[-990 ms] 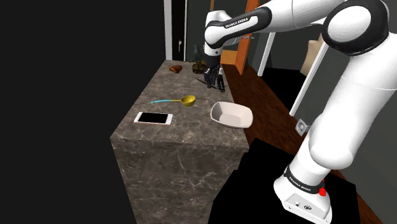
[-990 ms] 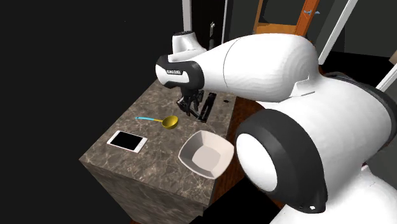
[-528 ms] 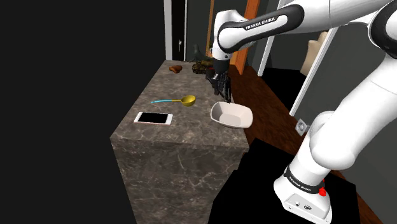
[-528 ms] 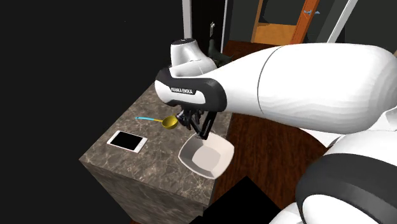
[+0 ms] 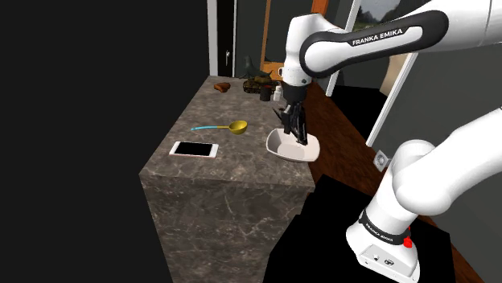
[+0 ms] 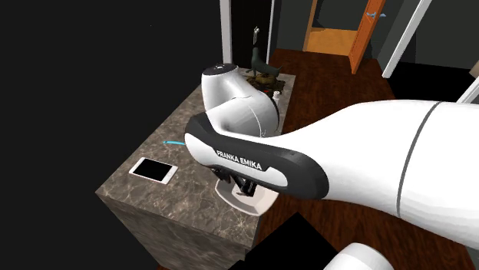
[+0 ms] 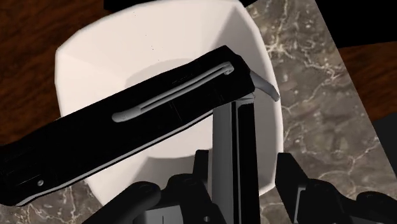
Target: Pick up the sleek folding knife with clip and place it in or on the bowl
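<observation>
— What do we see around us here?
— We see a tall bench (image 5: 233, 169) made of dark stone with thin pale lines in it. It stands on a brown wood floor (image 6: 322, 73).
— And what do we see behind it?
— We see an orange door (image 6: 334, 37) far back, and a white post (image 5: 211, 36) near the far end of the bench. The walls look dark grey.
— And on the other side of the bench?
— There we see a black area (image 5: 80, 120).
</observation>
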